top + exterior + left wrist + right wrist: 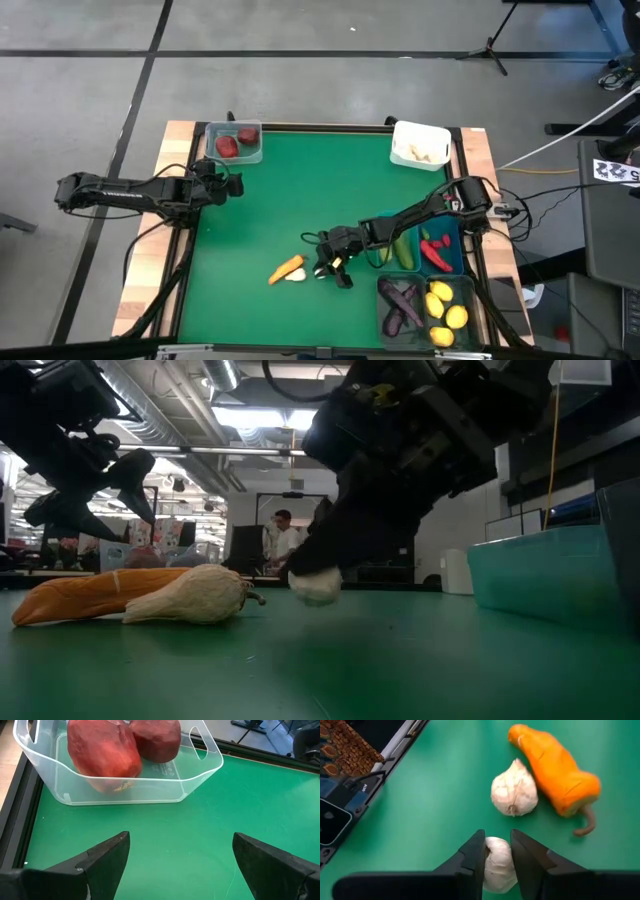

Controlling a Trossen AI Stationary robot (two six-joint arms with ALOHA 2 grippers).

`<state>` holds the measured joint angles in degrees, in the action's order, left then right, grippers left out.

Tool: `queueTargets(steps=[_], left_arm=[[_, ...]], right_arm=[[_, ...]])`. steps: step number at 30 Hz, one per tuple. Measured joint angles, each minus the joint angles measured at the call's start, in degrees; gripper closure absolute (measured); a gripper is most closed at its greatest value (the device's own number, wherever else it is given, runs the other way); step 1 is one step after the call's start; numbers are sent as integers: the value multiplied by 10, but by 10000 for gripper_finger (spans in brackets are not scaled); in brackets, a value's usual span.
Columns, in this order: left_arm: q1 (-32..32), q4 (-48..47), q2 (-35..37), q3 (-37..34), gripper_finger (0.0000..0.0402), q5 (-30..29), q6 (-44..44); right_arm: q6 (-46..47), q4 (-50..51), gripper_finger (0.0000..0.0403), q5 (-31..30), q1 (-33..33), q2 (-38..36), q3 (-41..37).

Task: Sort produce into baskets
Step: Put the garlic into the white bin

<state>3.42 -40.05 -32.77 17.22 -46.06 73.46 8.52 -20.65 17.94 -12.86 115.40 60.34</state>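
Near the table's front middle, my right gripper (497,851) is shut on a white garlic (499,866); the high view shows this gripper (328,270) too. Just to its left lie a second white garlic (514,790) and an orange carrot (555,767), both resting on their sides on the green mat. At the far left my left gripper (180,857) hangs open with nothing between its fingers. Beyond it stands a clear basket (130,790) holding two dark red round ones (102,752). My right gripper pinches the garlic's two sides (490,855) between its two fingers. The fingers slant down from the table's right side. In the low view the garlic (315,588) sits under the fingers close to the mat. Whether it is clear of the mat, I cannot tell.
A white basket (420,145) stands at the far right. Along the right edge a teal basket (448,245) holds cucumber and a blue one red peppers. In the near right corner, dark baskets hold eggplants (400,305) and lemons (447,315). A person stands in the room beyond.
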Motion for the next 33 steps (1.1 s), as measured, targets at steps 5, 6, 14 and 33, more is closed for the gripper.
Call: queueTargets(steps=[5,6,14,33], left_arm=[[0,0,0,0,57,0,-1],[0,0,0,0,57,0,-2],[0,0,0,0,57,0,-3],[0,-1,0,0,57,10,-5]], right_arm=[[-20,29,318,11,19,-29,0],[-28,41,318,13,26,-37,0],[-96,190,318,12,99,-131,0],[-218,555,317,-136,409,-390,0]])
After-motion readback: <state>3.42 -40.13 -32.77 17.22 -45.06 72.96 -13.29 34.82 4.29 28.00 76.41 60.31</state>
